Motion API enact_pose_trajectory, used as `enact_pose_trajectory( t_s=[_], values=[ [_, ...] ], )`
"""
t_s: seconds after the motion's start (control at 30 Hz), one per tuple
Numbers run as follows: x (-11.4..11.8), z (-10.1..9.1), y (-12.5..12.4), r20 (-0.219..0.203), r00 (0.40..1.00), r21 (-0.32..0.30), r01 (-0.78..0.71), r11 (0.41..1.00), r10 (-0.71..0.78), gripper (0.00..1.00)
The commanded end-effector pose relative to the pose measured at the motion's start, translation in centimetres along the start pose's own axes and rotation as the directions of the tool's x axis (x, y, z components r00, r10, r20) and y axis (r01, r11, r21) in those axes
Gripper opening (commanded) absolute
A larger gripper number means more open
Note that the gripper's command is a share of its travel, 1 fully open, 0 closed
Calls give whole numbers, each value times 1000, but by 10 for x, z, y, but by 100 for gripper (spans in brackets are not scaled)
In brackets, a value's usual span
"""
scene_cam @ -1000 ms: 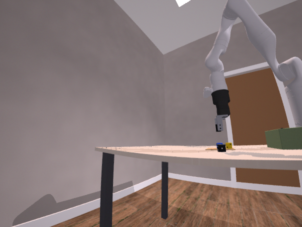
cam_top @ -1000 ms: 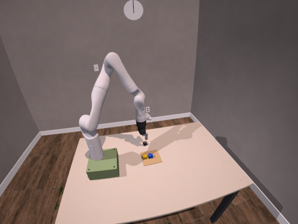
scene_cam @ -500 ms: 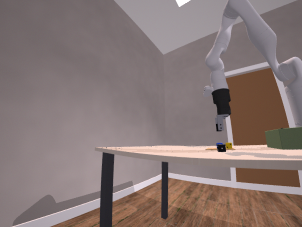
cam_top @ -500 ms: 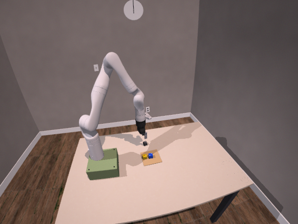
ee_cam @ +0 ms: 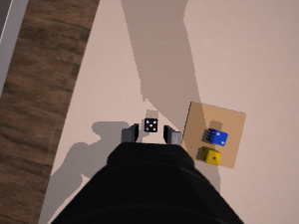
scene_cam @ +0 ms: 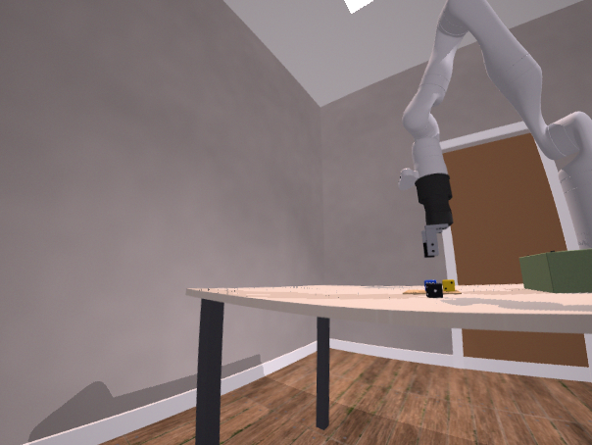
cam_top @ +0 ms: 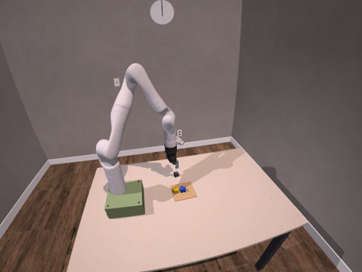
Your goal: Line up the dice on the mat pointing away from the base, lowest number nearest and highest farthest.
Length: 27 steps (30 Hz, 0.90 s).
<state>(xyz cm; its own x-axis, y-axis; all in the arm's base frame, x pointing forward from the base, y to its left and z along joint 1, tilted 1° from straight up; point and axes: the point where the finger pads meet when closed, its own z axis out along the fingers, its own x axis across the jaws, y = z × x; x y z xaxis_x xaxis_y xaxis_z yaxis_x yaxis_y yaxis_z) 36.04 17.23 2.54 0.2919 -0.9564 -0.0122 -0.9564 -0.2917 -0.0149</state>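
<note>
Currently, the black die (cam_top: 176,174) (scene_cam: 434,290) (ee_cam: 150,125) sits off the mat (cam_top: 188,196) (scene_cam: 414,292) (ee_cam: 199,111), between it and the tabletop's (cam_top: 228,204) (scene_cam: 294,292) (ee_cam: 264,49) back edge in the top view, five pips upward. On the mat are the yellow die (cam_top: 175,190) (scene_cam: 448,285) (ee_cam: 211,155), nearer the robot's base, and the blue die (cam_top: 183,189) (scene_cam: 430,282) (ee_cam: 217,137), just beside it on the side away from the base; whether they touch I cannot tell. Blue has two pips on top. The gripper (cam_top: 176,166) (scene_cam: 430,252) (ee_cam: 150,130) hangs above the tabletop near the black die, its fingers apart and holding nothing. Toward the tabletop's left edge in the top view, the arm (cam_top: 121,111) (scene_cam: 515,59) stands on a green block (cam_top: 141,206) (scene_cam: 534,271), well apart from the back right corner.
</note>
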Motion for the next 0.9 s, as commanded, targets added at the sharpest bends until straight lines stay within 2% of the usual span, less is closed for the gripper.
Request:
enact_pose_trajectory(
  t_s=[0.0, 0.43, 0.87],
  values=[
    [0, -1, 0, 1, 1000, 1, 0, 1000, 0, 87],
    [0, 1, -1, 1, 1000, 1, 0, 1000, 0, 87],
    [0, 10, -1, 1, 1000, 1, 0, 1000, 0, 87]
  ],
)
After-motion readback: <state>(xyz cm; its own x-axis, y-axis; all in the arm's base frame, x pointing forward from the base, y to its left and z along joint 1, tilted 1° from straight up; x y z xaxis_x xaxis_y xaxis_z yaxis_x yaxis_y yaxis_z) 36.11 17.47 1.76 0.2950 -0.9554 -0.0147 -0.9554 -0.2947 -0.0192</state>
